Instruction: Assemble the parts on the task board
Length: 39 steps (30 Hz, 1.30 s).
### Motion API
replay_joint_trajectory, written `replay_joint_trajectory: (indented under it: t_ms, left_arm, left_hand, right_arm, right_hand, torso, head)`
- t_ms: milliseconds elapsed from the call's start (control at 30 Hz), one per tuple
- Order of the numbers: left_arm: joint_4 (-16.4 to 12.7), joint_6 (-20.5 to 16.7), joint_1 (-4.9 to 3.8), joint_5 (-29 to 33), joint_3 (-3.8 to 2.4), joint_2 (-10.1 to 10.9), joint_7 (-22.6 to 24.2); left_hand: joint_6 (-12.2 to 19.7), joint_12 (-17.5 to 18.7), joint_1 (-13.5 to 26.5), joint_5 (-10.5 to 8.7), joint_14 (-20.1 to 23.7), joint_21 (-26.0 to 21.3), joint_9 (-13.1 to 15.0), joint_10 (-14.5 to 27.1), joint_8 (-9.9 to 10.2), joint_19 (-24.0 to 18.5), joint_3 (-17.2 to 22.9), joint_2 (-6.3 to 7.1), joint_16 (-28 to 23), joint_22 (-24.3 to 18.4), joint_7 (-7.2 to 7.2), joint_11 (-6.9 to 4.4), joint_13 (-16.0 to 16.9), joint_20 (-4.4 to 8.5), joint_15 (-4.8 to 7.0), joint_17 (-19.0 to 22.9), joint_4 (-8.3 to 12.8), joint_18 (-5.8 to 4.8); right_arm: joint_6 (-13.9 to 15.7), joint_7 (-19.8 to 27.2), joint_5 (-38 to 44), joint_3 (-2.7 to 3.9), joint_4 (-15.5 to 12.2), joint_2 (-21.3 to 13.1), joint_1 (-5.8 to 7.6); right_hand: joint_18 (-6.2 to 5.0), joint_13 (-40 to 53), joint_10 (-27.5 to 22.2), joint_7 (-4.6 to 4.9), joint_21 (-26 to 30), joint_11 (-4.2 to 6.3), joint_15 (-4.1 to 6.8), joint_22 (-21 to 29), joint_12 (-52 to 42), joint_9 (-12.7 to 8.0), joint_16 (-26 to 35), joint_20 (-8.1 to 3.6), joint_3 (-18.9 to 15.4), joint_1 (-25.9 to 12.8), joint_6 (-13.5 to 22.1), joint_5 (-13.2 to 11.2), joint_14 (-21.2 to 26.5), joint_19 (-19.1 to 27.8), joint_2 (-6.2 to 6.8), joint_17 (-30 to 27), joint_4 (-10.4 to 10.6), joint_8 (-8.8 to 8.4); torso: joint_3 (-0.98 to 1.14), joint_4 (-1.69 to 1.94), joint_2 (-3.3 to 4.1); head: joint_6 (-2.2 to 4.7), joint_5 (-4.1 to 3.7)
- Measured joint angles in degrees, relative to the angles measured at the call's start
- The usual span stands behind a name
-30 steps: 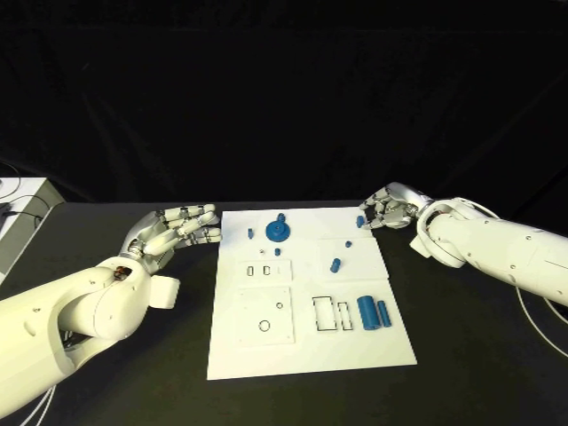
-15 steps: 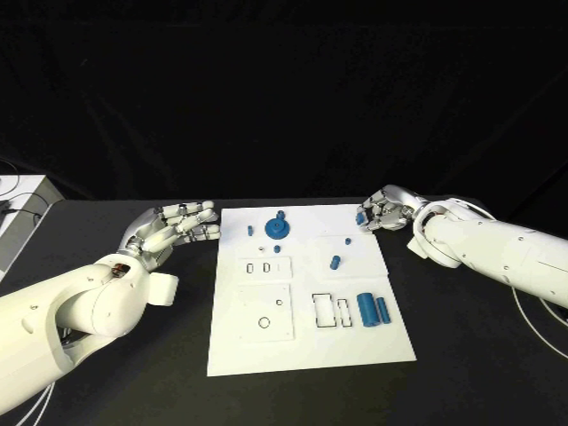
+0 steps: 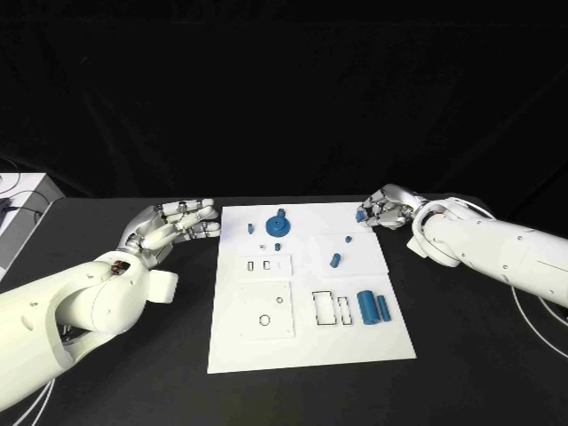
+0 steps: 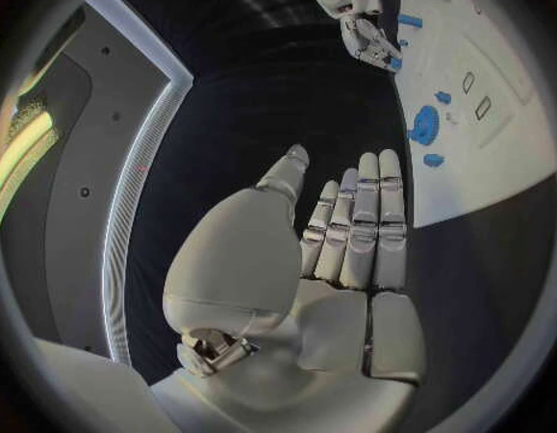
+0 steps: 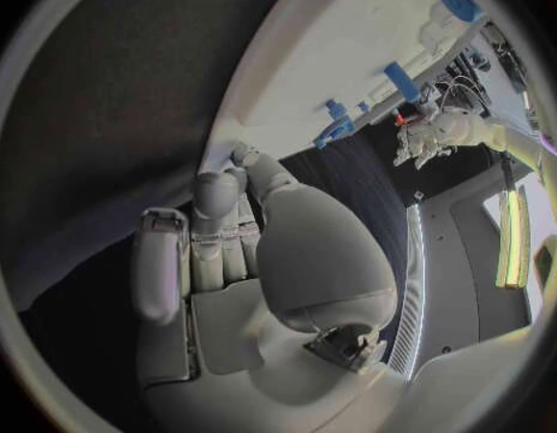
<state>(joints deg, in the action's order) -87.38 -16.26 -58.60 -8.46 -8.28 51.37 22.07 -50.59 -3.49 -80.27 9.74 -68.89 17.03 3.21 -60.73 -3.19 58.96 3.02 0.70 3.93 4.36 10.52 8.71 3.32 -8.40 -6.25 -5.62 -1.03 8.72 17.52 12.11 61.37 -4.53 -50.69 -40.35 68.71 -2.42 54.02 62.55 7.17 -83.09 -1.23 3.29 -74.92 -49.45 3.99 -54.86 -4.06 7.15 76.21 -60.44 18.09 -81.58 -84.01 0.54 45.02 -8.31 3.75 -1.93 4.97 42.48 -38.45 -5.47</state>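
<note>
The task board [image 3: 312, 333] is lying flat in the middle of the black worktop [image 3: 489, 355], its near half bare apart from outlined recesses and two blue cylinders. Near its right edge, the two blue cylinders [image 3: 375, 310] are lying side by side, touching or nearly so, next to two empty rectangular outlines. Farther up, a small oblong blue part [image 3: 335, 261] is lying alone, and beyond it a blue disc with a knob [image 3: 279, 228] is sitting near the far edge, with smaller blue pieces scattered around it.

The left hand [image 3: 171, 229] is hovering just off the board's left edge at its far end — fingers extended, slightly apart, holding nothing. The left wrist view is confirming this: the fingers [image 4: 363, 221] are lying straight and close together, the palm empty, with the disc [image 4: 423, 125] on the board beyond them.

The right hand [image 3: 387, 209] is sitting at the board's far right corner with its fingers curled down over a small blue peg [image 3: 361, 218]. The head view is not settling whether the peg is gripped. The right wrist view is showing the fingers [image 5: 224, 197] bent toward the board edge, with no blue piece visible at their tips — contact cannot be told.
</note>
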Motion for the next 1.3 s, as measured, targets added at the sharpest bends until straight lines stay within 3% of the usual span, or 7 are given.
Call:
replay_joint_trajectory:
  t_ms: [267, 433, 933, 1300]
  left_arm:
    - [-0.01, 0.0, 0.0, -0.01, 0.0, 0.05, -0.07]
    - [-0.01, -0.01, 0.0, -0.01, -0.01, 0.08, -0.15]
    - [0.02, -0.02, 0.0, -0.02, -0.02, 0.12, -0.41]
    - [0.07, -0.04, 0.0, -0.03, -0.02, 0.18, -0.6]
  left_hand:
    - [0.0, 0.0, 0.0, 0.0, 0.0, 0.0, -0.01, 0.0, 0.0, 0.0, 0.0, 0.0, 0.0, 0.0, 0.0, 0.0, 0.0, 0.0, 0.0, 0.0, 0.0, 0.0]
    - [0.0, 0.0, 0.0, 0.0, 0.0, 0.0, -0.01, 0.0, 0.0, 0.0, 0.0, 0.0, 0.0, 0.0, 0.0, 0.0, 0.0, 0.0, 0.0, 0.0, 0.0, 0.0]
    - [0.0, 0.0, 0.0, 0.0, 0.0, 0.0, -0.02, 0.0, 0.0, 0.0, 0.0, 0.0, 0.0, 0.0, 0.0, 0.0, 0.0, 0.0, 0.0, 0.01, 0.0, 0.0]
    - [0.0, 0.0, 0.0, 0.0, 0.0, 0.0, -0.03, 0.0, 0.0, 0.0, 0.0, 0.0, 0.0, 0.0, 0.0, 0.0, -0.01, 0.0, 0.0, 0.02, 0.0, 0.0]
  right_arm:
    - [0.02, -0.33, -0.11, 0.0, 0.03, 0.13, -0.02]
    - [0.07, -0.52, -0.32, 0.0, 0.05, 0.14, -0.02]
    - [1.66, -0.55, -2.26, 0.0, -1.06, -0.23, -0.04]
    - [3.82, -0.92, -4.93, 0.0, -3.57, -1.53, 0.02]
  right_hand:
    - [0.0, 0.08, -0.01, 0.09, 0.0, 0.01, 0.0, 0.01, 0.0, 0.0, 0.0, 0.0, 0.15, -0.22, -0.09, -0.23, 0.0, 0.0, 0.22, 0.0, 0.15, 0.0]
    - [0.0, 0.14, 0.19, -0.46, 0.0, 0.21, 0.21, 0.01, 0.0, 0.12, 0.0, 0.0, 0.15, -0.52, -0.83, -0.23, -0.21, 0.0, -0.08, -0.01, 0.15, 0.0]
    - [-0.03, 2.05, 2.06, -3.24, -0.43, 1.65, 0.75, -0.03, 0.22, 1.01, 0.31, -0.86, -1.16, -1.21, -4.33, -0.23, -0.48, -0.01, -0.76, -0.06, 1.44, 0.55]
    - [-0.06, 3.42, 2.5, -3.39, -0.43, 1.79, 0.94, -0.02, 0.21, 1.77, 0.33, -1.26, -1.46, -1.58, -4.78, 0.32, -0.51, 0.0, -0.99, -0.06, 1.43, 0.24]
  torso:
    - [-0.01, 0.03, 0.0]
    - [-0.01, 0.03, 0.0]
    - [0.04, 0.01, 0.01]
    - [0.04, -0.03, -0.03]
  head:
    - [-0.19, 0.01]
    - [-0.31, 0.15]
    - [-0.23, 0.04]
    - [-0.13, 0.17]
